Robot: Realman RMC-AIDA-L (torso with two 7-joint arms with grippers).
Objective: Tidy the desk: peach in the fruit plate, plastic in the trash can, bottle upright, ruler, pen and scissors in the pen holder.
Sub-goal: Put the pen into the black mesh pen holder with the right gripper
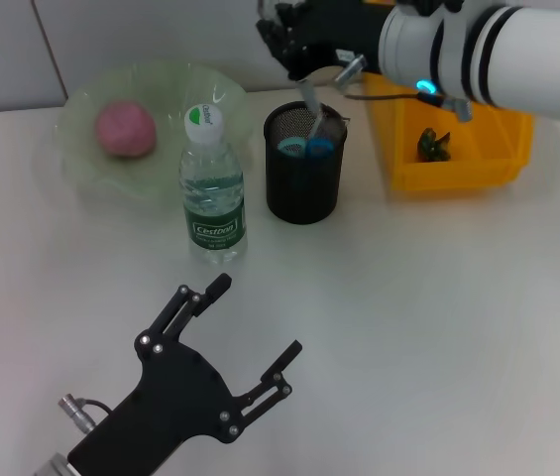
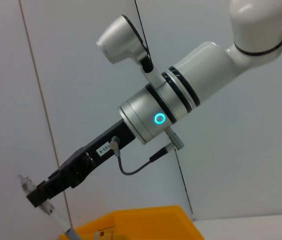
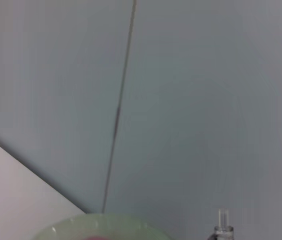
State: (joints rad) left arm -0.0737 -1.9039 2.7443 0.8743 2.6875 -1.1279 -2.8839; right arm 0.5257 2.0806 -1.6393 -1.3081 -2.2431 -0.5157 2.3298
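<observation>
- We see the right claw [image 1: 304, 69] above the black mesh pen holder [image 1: 304, 178], at the far side of the white surface [image 1: 438, 317].
- It pinches a clear, pale stick, likely the ruler or pen [image 1: 311, 107]; we cannot tell which. The stick's lower end dips into the pen holder's mouth.
- Blue rounded shapes [image 1: 304, 147] sit inside the pen holder; they may be scissor handles, though we cannot be sure.
- In the left wrist view the same right claw [image 2: 40, 192] shows at the end of its white and silver arm, closed on the clear stick [image 2: 56, 216], with a yellow bin [image 2: 145, 225] below.
- The left claw [image 1: 260, 317] hovers low over the near part of the surface, its two black fingers spread wide and holding nothing.
- The pink peach [image 1: 126, 129] lies in the pale green fruit plate [image 1: 91, 178] at the far left.
- The bottle [image 1: 212, 193] stands upright with its white cap on, just in front of the fruit plate and just beside the pen holder.
- The yellow bin [image 1: 458, 174] sits to the right of the pen holder, with a dark crumpled piece [image 1: 433, 146] inside it.
- The right wrist view shows mostly wall, with the fruit plate's rim [image 3: 101, 225] at the edge.
</observation>
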